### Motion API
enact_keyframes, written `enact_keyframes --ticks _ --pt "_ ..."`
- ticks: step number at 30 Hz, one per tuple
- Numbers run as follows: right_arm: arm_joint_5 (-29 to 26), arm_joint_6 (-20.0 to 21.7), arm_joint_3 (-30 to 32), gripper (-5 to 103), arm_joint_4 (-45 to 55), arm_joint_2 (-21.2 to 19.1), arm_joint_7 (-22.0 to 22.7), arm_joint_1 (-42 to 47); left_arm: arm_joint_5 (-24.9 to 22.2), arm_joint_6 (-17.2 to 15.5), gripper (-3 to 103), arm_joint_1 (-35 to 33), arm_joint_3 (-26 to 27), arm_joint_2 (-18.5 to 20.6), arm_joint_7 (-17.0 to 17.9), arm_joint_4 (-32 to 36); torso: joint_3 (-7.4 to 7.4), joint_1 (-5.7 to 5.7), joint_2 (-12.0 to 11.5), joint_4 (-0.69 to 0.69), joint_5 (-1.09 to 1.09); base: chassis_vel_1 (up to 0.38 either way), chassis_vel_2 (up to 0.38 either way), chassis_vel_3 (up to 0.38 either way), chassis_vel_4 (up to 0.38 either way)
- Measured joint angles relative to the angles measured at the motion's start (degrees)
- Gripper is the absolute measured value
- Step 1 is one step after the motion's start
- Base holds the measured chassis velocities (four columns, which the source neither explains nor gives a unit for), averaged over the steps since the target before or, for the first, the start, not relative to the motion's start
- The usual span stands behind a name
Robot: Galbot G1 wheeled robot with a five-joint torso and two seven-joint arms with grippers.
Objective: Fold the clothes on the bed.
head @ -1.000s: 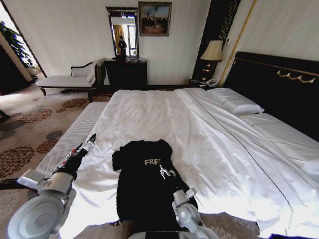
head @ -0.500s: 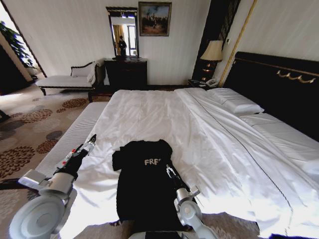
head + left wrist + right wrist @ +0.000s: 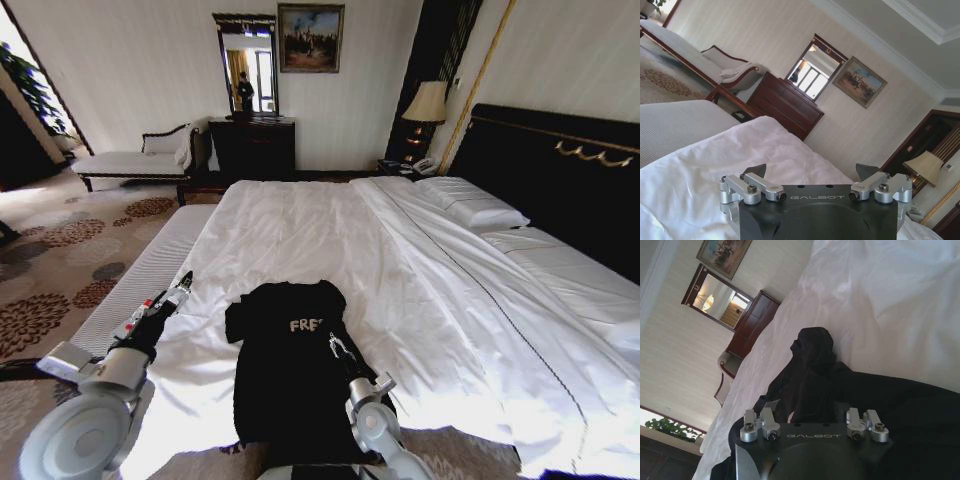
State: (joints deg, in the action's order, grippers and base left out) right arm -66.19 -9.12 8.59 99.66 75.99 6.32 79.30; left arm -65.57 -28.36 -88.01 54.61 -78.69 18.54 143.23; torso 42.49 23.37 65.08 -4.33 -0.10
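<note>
One black T-shirt [image 3: 290,370] is lying at the bed's [image 3: 420,270] near edge, its long axis running toward the far edge. Right pincer [image 3: 338,347], jaws apart and empty, is hovering directly over it; left pincer [image 3: 181,285], open and empty, is waiting beside the near-left corner.

We face a striped-wall bedroom.
A dark dresser [image 3: 252,147] with mirror [image 3: 247,66], painting [image 3: 310,37], lamp [image 3: 427,103], chaise [image 3: 140,158], floral carpet [image 3: 60,250].
</note>
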Motion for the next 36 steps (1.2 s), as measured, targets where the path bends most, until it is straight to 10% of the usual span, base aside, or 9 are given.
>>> enact_keyframes --ticks 18,36 --pt "0.8 -0.2 0.9 3 -1.0 -0.3 0.9 0.4 0.1 0.0 100 -0.3 -0.1 0.1 0.2 0.0 0.0 0.0 0.0 0.0 0.0 0.0 0.0 0.0 0.0" --pt "9.0 -3.0 9.1 0 -0.3 -5.2 -4.8 -5.8 0.2 0.0 100 -0.3 -0.1 0.3 0.2 0.0 0.0 0.0 0.0 0.0 0.0 0.0 0.0 0.0 0.0"
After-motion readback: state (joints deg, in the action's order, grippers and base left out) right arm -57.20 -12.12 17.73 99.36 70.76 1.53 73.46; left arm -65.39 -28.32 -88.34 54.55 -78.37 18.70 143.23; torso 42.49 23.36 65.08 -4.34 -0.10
